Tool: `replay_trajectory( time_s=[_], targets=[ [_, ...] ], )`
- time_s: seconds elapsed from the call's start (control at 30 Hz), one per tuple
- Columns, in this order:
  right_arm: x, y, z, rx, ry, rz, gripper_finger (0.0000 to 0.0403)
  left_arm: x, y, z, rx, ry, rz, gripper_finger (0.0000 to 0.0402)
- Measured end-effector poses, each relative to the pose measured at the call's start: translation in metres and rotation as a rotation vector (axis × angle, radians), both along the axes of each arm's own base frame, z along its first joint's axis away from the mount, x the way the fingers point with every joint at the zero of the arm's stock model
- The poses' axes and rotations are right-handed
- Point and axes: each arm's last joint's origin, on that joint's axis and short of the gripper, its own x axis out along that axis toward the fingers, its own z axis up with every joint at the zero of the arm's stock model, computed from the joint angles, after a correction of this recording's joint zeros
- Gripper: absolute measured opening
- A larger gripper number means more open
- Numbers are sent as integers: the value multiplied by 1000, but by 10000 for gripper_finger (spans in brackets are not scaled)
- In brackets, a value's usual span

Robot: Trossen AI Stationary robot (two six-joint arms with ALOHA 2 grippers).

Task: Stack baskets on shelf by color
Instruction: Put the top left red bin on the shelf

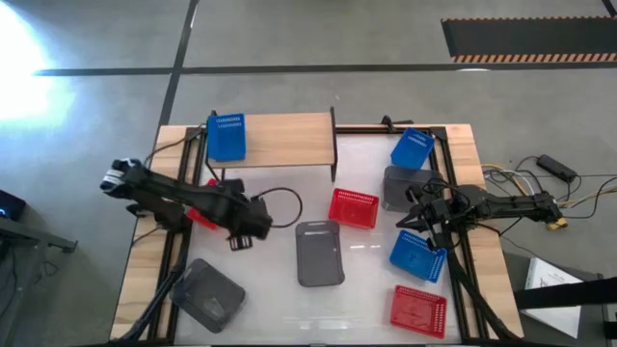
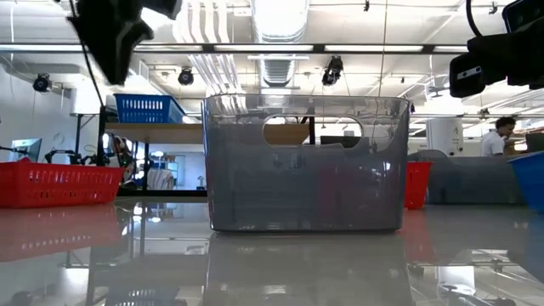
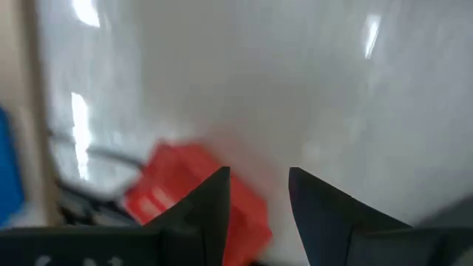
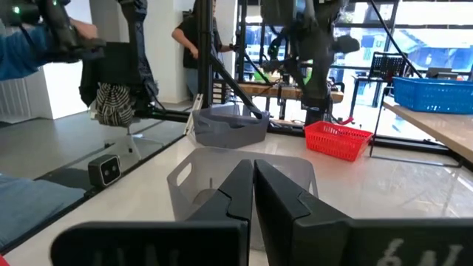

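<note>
— Where are you in the job?

— Early, I judge. One blue basket (image 1: 226,137) sits on the shelf (image 1: 289,138), upper left of centre; the rest lie on the table (image 1: 366,280).

— Your hands?

— My left gripper (image 1: 240,234) hangs mid-left, fingers apart, empty, a red basket (image 3: 196,203) under it. My right gripper (image 1: 413,218), fingers together, holds nothing, just above a blue basket (image 1: 417,254).

— Next?

— Probably drop onto that red rim and pinch.
</note>
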Motion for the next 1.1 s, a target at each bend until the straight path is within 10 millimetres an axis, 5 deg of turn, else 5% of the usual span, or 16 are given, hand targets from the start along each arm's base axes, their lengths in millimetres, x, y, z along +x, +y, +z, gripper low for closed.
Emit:
replay_trajectory(
  time_s=[0.27,0.57,0.87,1.1],
  targets=[
    [0,0,0,0,0,0,9,-30,8,-38,-94,141,248,151],
    [0,0,0,0,0,0,9,-68,23,-81,-60,110,569,194],
    [0,0,0,0,0,0,9,-62,28,-110,-116,4,609,189],
    [0,0,0,-1,-1,0,9,-54,26,-102,-145,-25,612,119]
  ],
)
